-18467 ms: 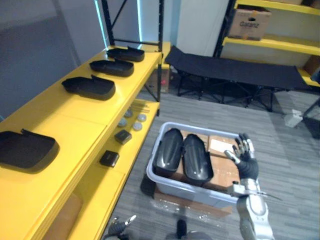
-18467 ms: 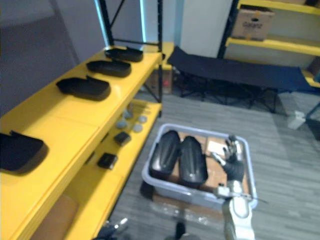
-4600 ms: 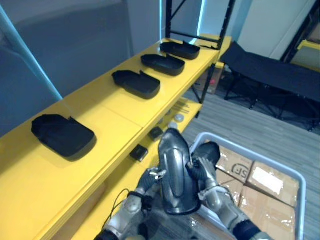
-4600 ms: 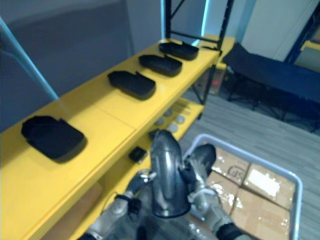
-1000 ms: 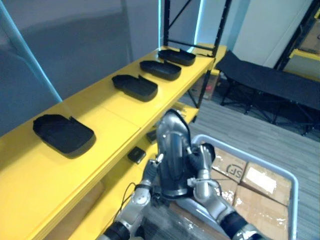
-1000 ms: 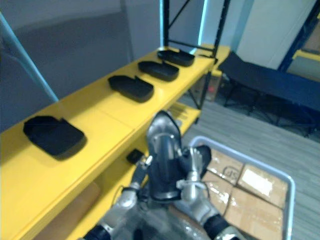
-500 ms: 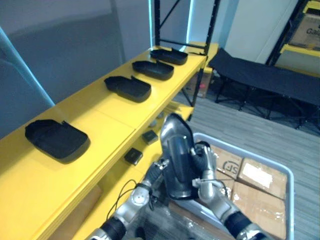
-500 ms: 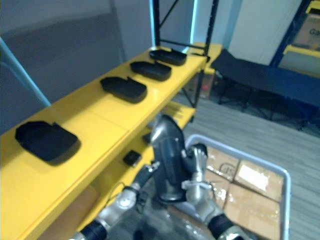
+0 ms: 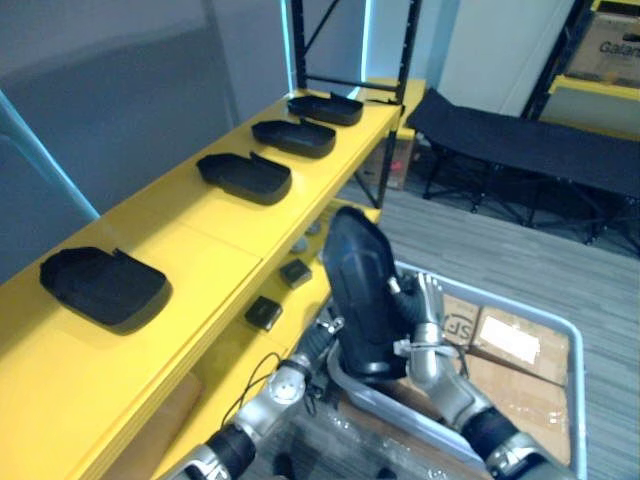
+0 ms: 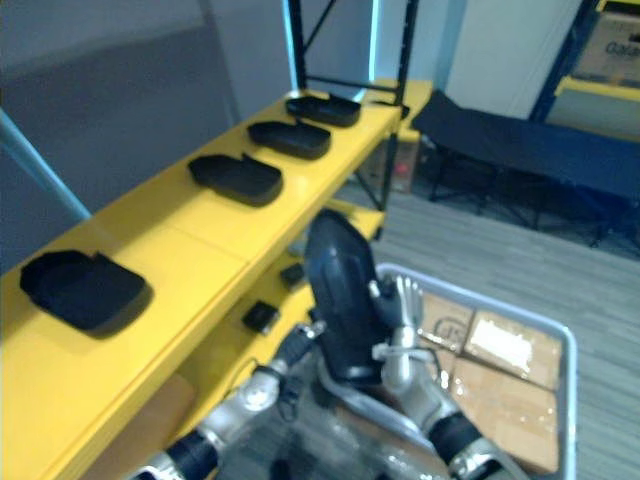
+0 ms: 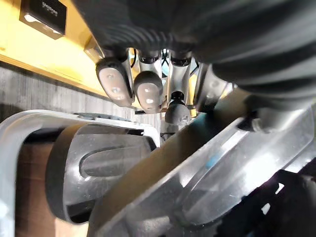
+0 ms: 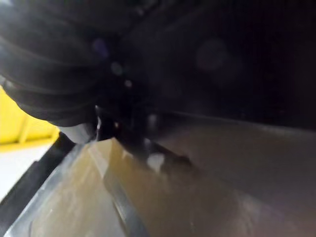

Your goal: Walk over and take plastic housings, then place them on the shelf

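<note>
A glossy black plastic housing (image 9: 358,295) stands nearly upright between my two hands, above the near left corner of the grey bin (image 9: 574,372). My left hand (image 9: 322,342) is curled on its lower left edge; the left wrist view shows the fingers (image 11: 148,91) bent beside the held housing (image 11: 212,163). My right hand (image 9: 420,322) is shut on its right side. Another housing (image 11: 94,165) lies in the bin below. Several more housings rest on the yellow top shelf (image 9: 190,225), the nearest (image 9: 100,285) at the left, others (image 9: 243,175) further along.
Small black boxes (image 9: 263,313) and round parts lie on the lower yellow shelf. Cardboard boxes (image 9: 512,340) fill the right of the bin. A black folding cot (image 9: 510,140) stands on the grey floor behind, with more yellow racking at the far right.
The housing has risen and tipped more upright above the bin's corner. My left hand's fingers have curled tighter on it. The camera has shifted with the robot's movement.
</note>
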Tool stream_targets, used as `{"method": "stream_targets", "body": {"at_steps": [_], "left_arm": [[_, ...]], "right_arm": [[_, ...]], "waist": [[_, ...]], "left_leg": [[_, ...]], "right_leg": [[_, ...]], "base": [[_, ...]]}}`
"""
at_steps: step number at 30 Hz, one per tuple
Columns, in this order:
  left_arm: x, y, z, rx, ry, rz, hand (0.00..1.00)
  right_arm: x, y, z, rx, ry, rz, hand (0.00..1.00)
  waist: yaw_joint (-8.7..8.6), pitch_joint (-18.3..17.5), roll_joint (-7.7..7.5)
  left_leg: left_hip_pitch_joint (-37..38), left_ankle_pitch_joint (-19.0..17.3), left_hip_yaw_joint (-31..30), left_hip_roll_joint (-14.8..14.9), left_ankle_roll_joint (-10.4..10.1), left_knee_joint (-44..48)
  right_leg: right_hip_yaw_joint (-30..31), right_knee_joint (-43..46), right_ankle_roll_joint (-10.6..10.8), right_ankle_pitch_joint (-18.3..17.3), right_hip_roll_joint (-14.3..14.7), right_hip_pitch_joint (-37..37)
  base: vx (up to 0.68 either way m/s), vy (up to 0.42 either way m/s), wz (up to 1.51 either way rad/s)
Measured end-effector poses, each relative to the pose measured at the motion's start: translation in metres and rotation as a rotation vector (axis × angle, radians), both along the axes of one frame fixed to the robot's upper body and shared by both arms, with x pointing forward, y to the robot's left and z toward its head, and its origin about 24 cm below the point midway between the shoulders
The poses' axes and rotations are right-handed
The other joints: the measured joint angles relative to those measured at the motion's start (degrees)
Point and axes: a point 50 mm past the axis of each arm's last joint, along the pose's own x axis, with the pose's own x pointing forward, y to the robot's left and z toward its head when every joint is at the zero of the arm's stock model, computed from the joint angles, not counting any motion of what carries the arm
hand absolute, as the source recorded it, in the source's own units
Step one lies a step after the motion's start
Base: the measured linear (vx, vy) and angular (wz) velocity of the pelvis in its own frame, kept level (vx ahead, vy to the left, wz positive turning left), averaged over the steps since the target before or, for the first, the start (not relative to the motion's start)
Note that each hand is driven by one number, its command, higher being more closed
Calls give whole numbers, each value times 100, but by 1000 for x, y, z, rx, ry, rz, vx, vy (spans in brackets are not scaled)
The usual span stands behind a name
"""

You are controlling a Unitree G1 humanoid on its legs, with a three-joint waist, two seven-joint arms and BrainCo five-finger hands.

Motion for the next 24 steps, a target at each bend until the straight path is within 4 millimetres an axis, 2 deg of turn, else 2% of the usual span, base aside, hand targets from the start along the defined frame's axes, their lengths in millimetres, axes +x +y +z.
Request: {"method": "stream_targets", "body": {"at_steps": [7,8,13,24], "left_arm": [[13,-5,26,13,-161,9,100],[16,-6,30,12,-177,8,0],[23,-13,50,-23,-251,-1,0],[32,-19,70,45,-391,-6,0]], "right_arm": [[6,-4,26,42,-137,-44,100],[8,-5,30,44,-156,-55,100],[16,-13,43,76,-199,-108,100],[22,-19,58,117,-255,-143,100]], "waist": [[-7,1,23],[-14,-1,26],[-28,-1,27],[-63,-3,30]], "left_leg": [[8,-6,12,17,-7,1],[12,-6,15,21,-7,2],[34,-7,29,17,-7,2],[193,-78,228,42,-36,1]], "right_leg": [[13,1,-4,1,36,0],[18,1,-3,2,39,1],[32,2,-4,3,40,13],[224,17,-9,0,49,56]], "base": [[0,0,0],[0,0,0],[0,0,0],[7,2,-9]]}}
